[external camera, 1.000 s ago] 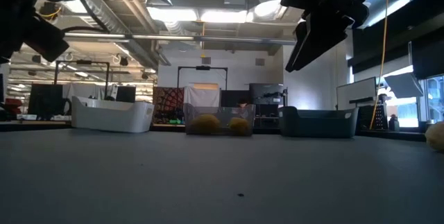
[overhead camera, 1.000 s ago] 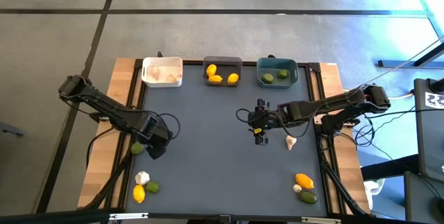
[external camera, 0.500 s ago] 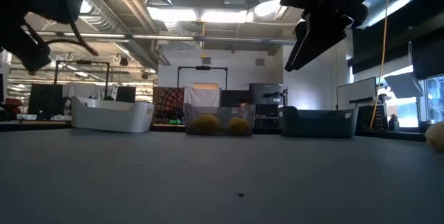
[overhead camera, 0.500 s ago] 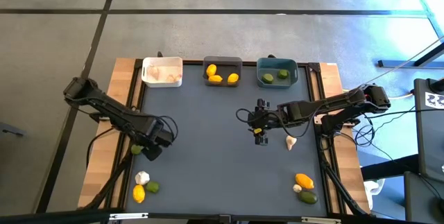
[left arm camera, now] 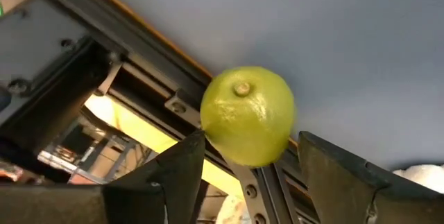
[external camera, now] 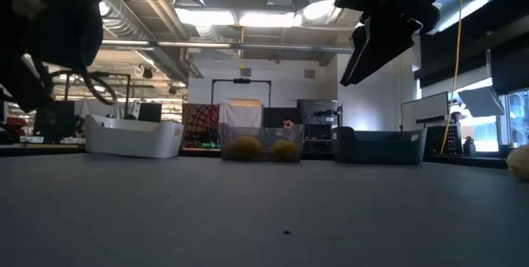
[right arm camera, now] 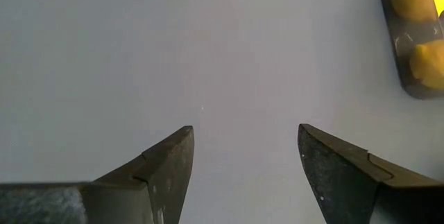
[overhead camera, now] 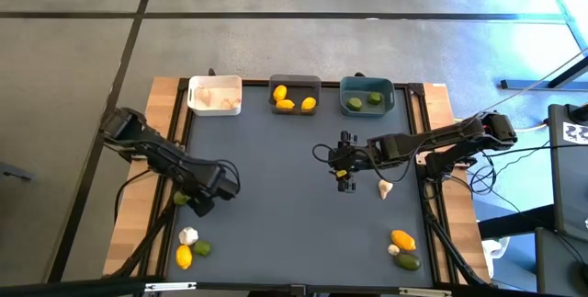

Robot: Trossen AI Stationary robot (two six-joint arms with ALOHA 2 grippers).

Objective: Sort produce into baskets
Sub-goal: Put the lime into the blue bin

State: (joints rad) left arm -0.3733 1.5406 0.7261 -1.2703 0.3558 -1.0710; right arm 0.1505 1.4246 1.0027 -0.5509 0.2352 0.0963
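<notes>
A green lime (left arm camera: 248, 116) lies on the dark mat at the table's left edge, also visible from above (overhead camera: 181, 199). My left gripper (overhead camera: 200, 201) is open and slants down at it, one fingertip (left arm camera: 189, 148) on each side of the lime; no touch shows. My right gripper (overhead camera: 344, 174) hangs open over the middle of the mat with nothing between its fingers (right arm camera: 173, 158). At the far edge stand the white basket (overhead camera: 215, 95) with pale bulbs, the dark grey basket (overhead camera: 295, 95) with lemons and the teal basket (overhead camera: 367, 95) with limes.
A garlic bulb (overhead camera: 385, 187) lies just right of my right gripper. Near the front left lie a garlic bulb (overhead camera: 187, 235), a lime (overhead camera: 202, 248) and a lemon (overhead camera: 184, 257). Front right hold a lemon (overhead camera: 402, 239), a bulb (overhead camera: 393, 250) and a lime (overhead camera: 408, 261).
My left gripper has come down toward the lime at the table's left edge and tipped further from straight down, its arm swinging in over the mat. The lime has stayed where it was.
</notes>
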